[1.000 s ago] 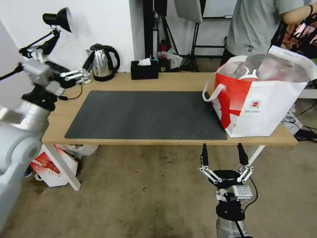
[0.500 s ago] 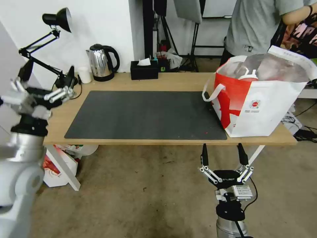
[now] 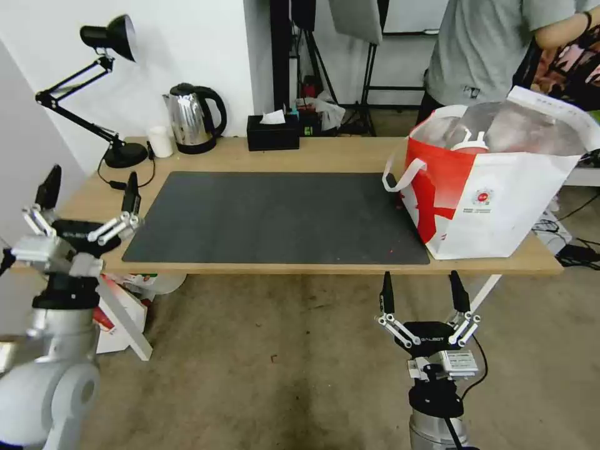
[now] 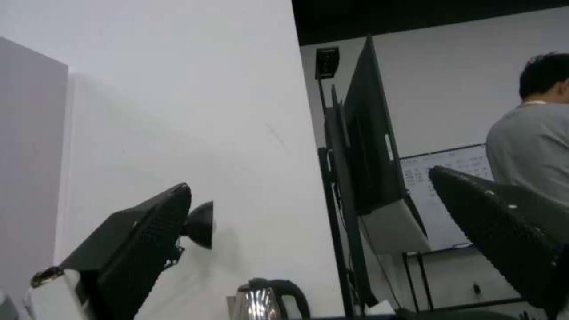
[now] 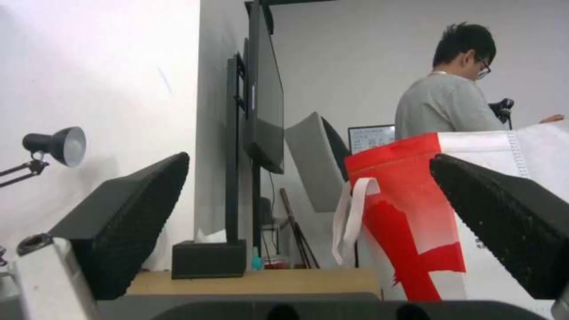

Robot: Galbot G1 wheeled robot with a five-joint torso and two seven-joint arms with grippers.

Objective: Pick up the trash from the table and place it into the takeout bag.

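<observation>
On the right end of the long light-wood tabletop stands the takeout bag, a boxy thing of white woven fabric with a red panel, soft white loop handles, a small round logo on its side and crinkled silver foil lining its open mouth. Inside it, the white lid and straw of a red drink cup poke up above the rim, the one piece of trash that can be made out; the other contents are hidden by the foil. A large dark grey rectangular mat, flat and matte, covers the middle of the tabletop, with the bag's near corner resting on its right edge. Along the far edge sit a shiny steel kettle with a black handle, a black tissue box and a black jointed desk lamp. The left gripper hangs beside the table's left end, its ribbed black fingers spread wide, holding nothing. The right gripper is below the front edge, over the concrete floor, fingers likewise apart and empty.
</observation>
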